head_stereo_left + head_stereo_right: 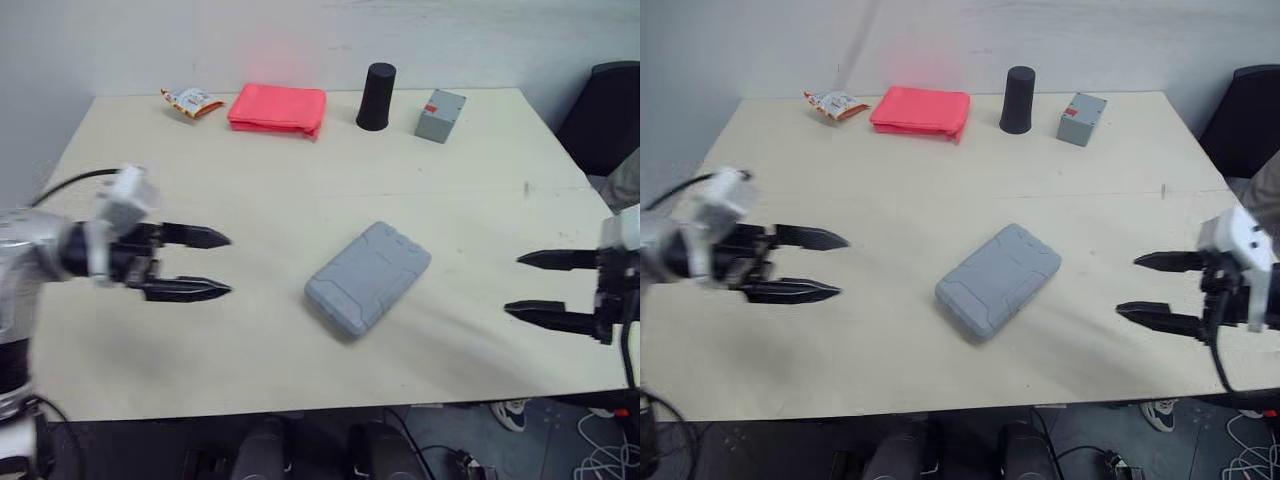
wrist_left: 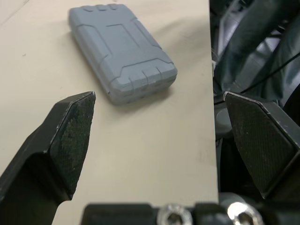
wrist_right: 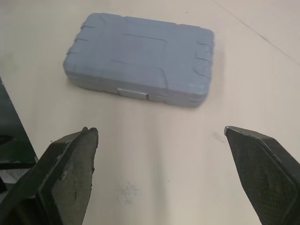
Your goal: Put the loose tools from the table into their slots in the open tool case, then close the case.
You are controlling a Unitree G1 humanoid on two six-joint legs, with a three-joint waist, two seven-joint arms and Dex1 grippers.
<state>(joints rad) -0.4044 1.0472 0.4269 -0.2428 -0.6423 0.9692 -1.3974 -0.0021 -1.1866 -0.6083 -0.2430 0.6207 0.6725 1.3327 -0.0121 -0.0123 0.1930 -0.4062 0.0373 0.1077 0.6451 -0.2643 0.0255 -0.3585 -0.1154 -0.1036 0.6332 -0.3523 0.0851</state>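
Left gripper spread wide, nothing between the two black fingers, tips pointing inward over the left part of the surface. It hangs just above the wood, holding nothing.

Right gripper also spread wide and empty, at the right edge of the surface, tips pointing inward toward the middle.

Tool case lies between the two grippers, near the middle of the surface and toward the front edge. Grey, ribbed lid, lid down and shut, lying flat, turned diagonally to the surface edges. It is apart from both grippers, no contact. The right wrist view shows a small latch tab on the long side facing that gripper. The left wrist view shows a short end of the case facing the left gripper. Bare wood lies between each gripper and the case, nothing in the path.

Far side of the surface, well apart from the case, in a row:
- snack packet at the far left
- folded red cloth just beside the packet
- black cup standing upside down
- small grey box with a red mark, near the cup

Off the surface: black chair at the far right, shoe and white cables on the floor below the front right corner.
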